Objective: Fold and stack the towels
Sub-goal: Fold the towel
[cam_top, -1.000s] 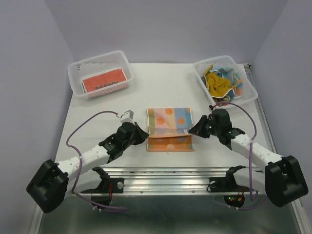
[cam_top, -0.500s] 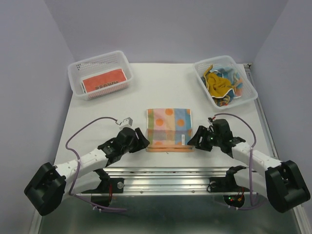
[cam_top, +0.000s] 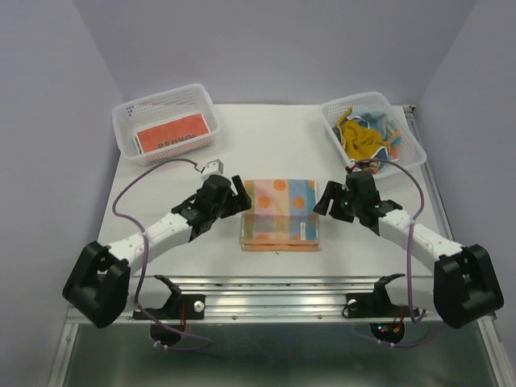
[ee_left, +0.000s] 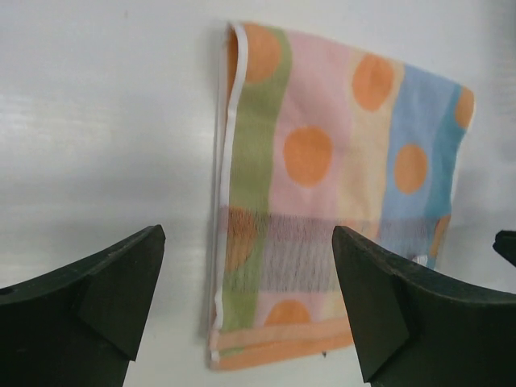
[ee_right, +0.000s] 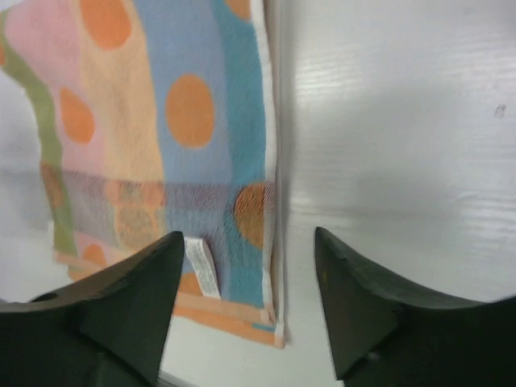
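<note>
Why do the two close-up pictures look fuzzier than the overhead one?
Left wrist view: the dark fingers sit too near the lens and blur; the dotted towel is slightly soft. Right wrist view: same blurred fingers, plus streaky sheen on the white table. Top view: even light, sharp, only faint shadows.

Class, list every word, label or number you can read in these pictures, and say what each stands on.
Dark lettering on the orange-red towel in the left basket: too blurred to read.
Print on the white tag of the dotted towel: too small to read.
No other text shows.
</note>
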`<state>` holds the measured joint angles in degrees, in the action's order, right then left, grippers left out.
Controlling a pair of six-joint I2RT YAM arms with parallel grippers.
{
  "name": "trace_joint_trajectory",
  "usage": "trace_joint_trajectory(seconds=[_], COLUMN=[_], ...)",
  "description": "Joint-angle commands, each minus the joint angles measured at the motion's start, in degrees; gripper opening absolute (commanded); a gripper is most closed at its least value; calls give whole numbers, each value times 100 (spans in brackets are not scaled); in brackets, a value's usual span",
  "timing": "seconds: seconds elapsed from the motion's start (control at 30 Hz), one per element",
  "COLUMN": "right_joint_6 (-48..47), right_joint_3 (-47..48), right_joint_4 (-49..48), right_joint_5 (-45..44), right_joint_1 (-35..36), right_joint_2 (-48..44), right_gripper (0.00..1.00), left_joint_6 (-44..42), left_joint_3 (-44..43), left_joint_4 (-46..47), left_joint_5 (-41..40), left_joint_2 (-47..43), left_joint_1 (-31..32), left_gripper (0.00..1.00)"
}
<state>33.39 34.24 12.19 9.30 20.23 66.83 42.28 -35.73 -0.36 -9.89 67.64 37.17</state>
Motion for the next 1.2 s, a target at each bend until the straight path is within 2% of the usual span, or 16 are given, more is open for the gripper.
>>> trace_joint_trajectory(seconds=[0.0,0.23,0.43,0.6,0.73,0.77,0.83,0.93,0.97,1.07,1.17], right_joint_6=[-227,-464,-579,-631,-719,-720,-746,-825,-877,-983,-1027], right_joint_3=[978,2121,2780,3106,3273,3308,3317,3221,3195,3107,3002], right_joint_4=[-242,-410,-357,-304,-313,-305,-322,-436,-480,-480,-436], right_joint_5=[-789,-1535,-1729,-2029,-2029,-1985,-1880,-1722,-1660,-1545,-1589], right_joint_1=[-28,-28,-28,-28,-19,-28,-28,-28,-28,-19,-28], right_joint_2=[900,2535,3476,3854,4048,4110,4163,4137,4093,3935,3724], right_gripper=[64,59,52,45,42,39,34,24,15,3,1], left_joint_6=[-844,-1169,-1310,-1433,-1477,-1477,-1504,-1512,-1495,-1434,-1407], left_joint_3=[-917,-2078,-2658,-2993,-2967,-2958,-2958,-2923,-2870,-2800,-2589], left_joint_4=[466,519,546,423,563,598,616,695,791,958,1239], left_joint_5=[206,391,646,699,1171,1226,1305,1445,1455,1402,1376], left_joint_2=[960,2673,3360,3906,4047,4090,4135,4109,4056,3846,3495], left_joint_1=[-595,-877,-1054,-1168,-1168,-1168,-1168,-1168,-1168,-1177,-1177], left_gripper=[94,83,65,41,22,10,0,0,0,0,0])
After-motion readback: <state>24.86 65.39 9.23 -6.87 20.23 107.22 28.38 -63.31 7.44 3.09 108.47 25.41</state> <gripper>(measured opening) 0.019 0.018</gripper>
